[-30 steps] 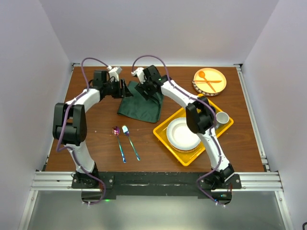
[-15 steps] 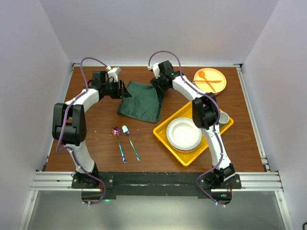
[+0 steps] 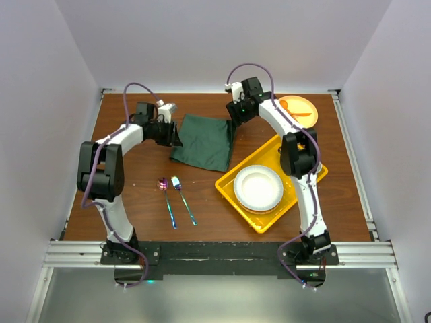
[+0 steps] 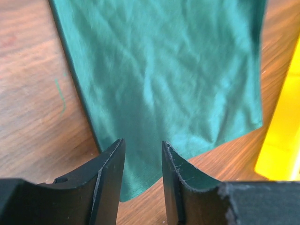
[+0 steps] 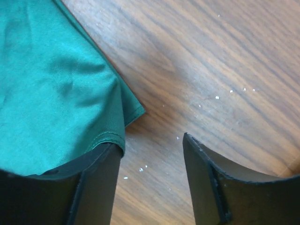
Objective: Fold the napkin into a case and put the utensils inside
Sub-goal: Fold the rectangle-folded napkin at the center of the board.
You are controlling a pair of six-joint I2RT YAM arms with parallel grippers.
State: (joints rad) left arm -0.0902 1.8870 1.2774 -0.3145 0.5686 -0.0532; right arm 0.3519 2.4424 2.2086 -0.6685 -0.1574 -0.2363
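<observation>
The dark green napkin (image 3: 202, 140) lies flat as a loose rectangle, not yet a case. My left claw (image 4: 141, 152) straddles its edge, jaws narrowly apart with cloth showing between them. My right claw (image 5: 151, 143) stands open, a corner just beside one finger. The iridescent utensils (image 3: 176, 182) lie closer to me than both claws, outside the cloth.

Both end effectors (image 4: 143, 146) (image 5: 151, 143), jaws apart
</observation>
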